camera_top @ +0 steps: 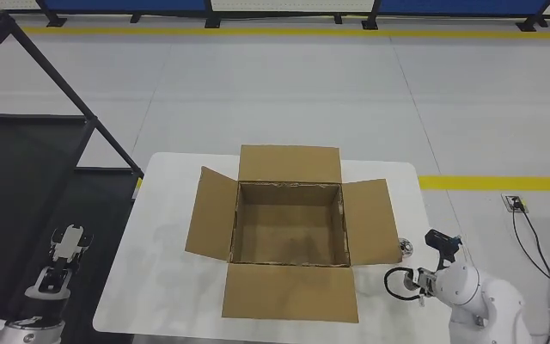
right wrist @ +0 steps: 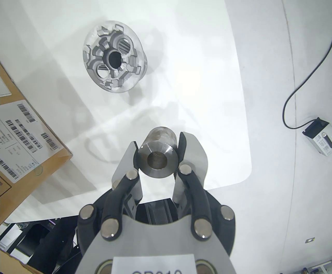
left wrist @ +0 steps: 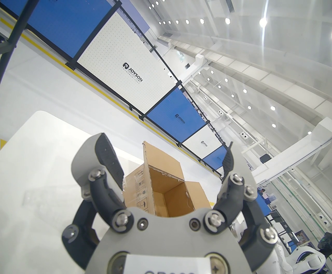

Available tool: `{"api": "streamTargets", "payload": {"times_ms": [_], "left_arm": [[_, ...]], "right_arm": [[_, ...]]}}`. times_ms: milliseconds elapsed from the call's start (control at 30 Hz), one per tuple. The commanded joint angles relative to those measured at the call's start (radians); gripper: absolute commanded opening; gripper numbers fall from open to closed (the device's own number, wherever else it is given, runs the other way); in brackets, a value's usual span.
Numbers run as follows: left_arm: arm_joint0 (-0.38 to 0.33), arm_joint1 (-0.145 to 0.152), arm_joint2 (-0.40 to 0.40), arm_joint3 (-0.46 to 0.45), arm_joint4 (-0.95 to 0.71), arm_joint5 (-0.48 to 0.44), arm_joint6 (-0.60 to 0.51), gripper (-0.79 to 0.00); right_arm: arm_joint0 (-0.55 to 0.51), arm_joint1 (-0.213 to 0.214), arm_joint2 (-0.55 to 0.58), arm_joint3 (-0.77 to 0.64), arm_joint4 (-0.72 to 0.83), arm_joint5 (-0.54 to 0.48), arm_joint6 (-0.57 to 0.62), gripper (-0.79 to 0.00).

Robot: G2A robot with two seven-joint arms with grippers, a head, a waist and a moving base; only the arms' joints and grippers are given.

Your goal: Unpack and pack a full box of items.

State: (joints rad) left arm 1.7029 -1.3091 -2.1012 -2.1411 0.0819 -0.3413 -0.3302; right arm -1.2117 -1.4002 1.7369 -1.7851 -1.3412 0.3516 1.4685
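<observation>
Now, I see the open box (camera_top: 290, 163) centred on the table (camera_top: 172, 258), right gripper (right wrist: 158, 144) at its 4 o'clock clamping a steel cylinder (right wrist: 158, 158), flanged hub (right wrist: 114, 58) at 3 o'clock, left gripper (left wrist: 166, 145) spread wide at 9 o'clock.

loc: looking like industrial test hall / robot lab | blue+white pegboard panels (left wrist: 124, 70) fencing the bay | yellow line (camera_top: 258, 32) running along pale floor (camera_top: 284, 95) | ceiling lights (left wrist: 263, 22) shining from high roof | cabled power box (right wrist: 320, 140) lying on floor
</observation>
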Motion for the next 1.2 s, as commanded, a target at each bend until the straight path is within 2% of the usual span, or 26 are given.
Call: {"api": "streamTargets", "payload": {"times_ms": [0,167,233,467,533,633,700,733,767,967,1033,1133,1167], "left_arm": [[0.000,0.000,0.000,0.000,0.000,0.000,0.000,0.000],[0.000,0.000,0.000,0.000,0.000,0.000,0.000,0.000],[0.000,0.000,0.000,0.000,0.000,0.000,0.000,0.000],[0.000,0.000,0.000,0.000,0.000,0.000,0.000,0.000],[0.000,0.000,0.000,0.000,0.000,0.000,0.000,0.000],[0.000,0.000,0.000,0.000,0.000,0.000,0.000,0.000],[0.000,0.000,0.000,0.000,0.000,0.000,0.000,0.000],[0.000,0.000,0.000,0.000,0.000,0.000,0.000,0.000],[0.000,0.000,0.000,0.000,0.000,0.000,0.000,0.000],[0.000,0.000,0.000,0.000,0.000,0.000,0.000,0.000],[0.000,0.000,0.000,0.000,0.000,0.000,0.000,0.000],[0.000,0.000,0.000,0.000,0.000,0.000,0.000,0.000],[0.000,0.000,0.000,0.000,0.000,0.000,0.000,0.000]], "right_arm": [[0.009,0.000,-0.008,0.019,0.002,0.001,-0.001,-0.785],[0.028,0.001,-0.025,0.064,-0.001,0.012,-0.017,-0.785],[0.034,0.002,-0.024,0.083,0.003,0.016,-0.025,-0.754],[0.051,0.005,-0.020,0.162,0.037,0.024,-0.070,-0.733],[0.052,0.006,-0.019,0.169,0.047,0.024,-0.078,-0.662],[0.049,0.007,-0.026,0.168,0.053,0.025,-0.084,-0.465],[0.047,0.008,-0.029,0.164,0.056,0.027,-0.086,-0.397],[0.045,0.009,-0.029,0.162,0.058,0.029,-0.087,-0.228],[0.044,0.009,-0.029,0.159,0.059,0.031,-0.086,-0.191],[0.028,0.012,-0.032,0.104,0.060,0.046,-0.103,-0.120],[0.015,0.012,-0.026,0.058,0.054,0.073,-0.125,-0.068],[-0.016,0.012,-0.010,-0.049,0.050,0.115,-0.163,-0.099],[-0.028,0.013,-0.006,-0.092,0.043,0.126,-0.175,-0.068]]}}
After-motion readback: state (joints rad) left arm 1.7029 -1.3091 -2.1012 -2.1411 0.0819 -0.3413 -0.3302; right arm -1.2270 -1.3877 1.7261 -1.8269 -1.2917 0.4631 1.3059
